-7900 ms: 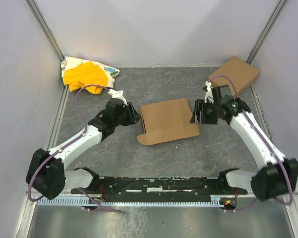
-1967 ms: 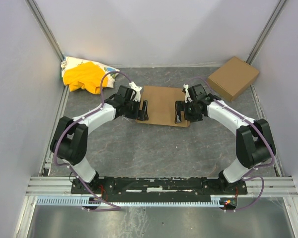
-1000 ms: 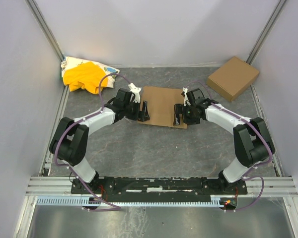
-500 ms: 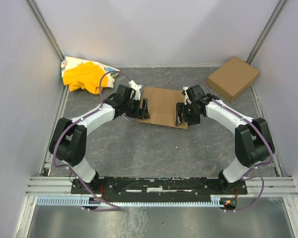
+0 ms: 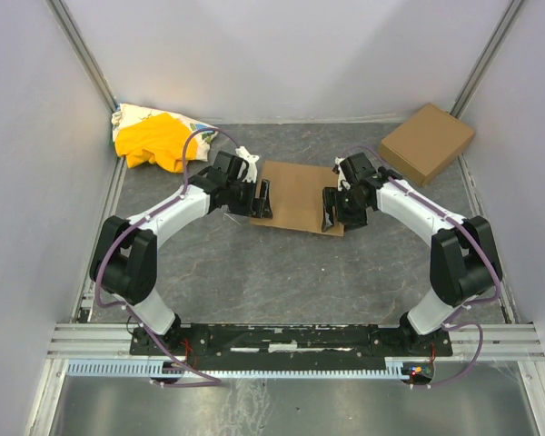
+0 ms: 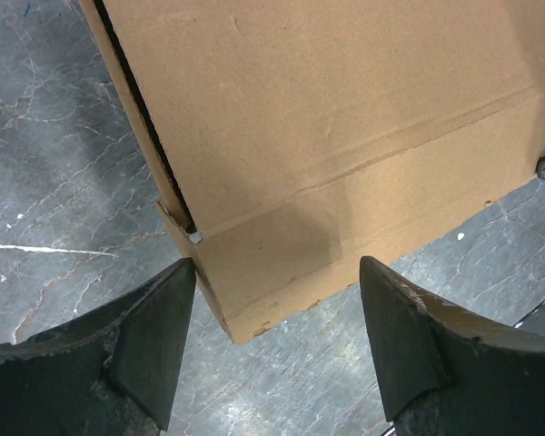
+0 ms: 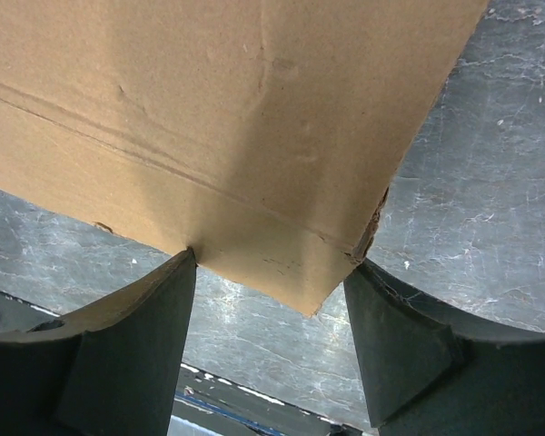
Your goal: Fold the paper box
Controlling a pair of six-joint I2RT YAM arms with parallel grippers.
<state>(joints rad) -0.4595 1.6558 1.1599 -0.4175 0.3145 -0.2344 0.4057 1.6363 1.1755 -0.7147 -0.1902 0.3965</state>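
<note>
The paper box (image 5: 295, 193), lying flat, is being straddled at its near corners: left gripper (image 5: 262, 200) jaws wide, clear; right gripper (image 5: 329, 209) wide (pinch cannot be told); both sides are best being raised together

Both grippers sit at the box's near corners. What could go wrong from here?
1. The left gripper and right gripper each straddle only a near corner of the paper box, jaws wide. Closing there could crumple the cardboard instead of bending it along the crease.
2. The box lies loose on the table, so uneven pushing could skew it.
</note>
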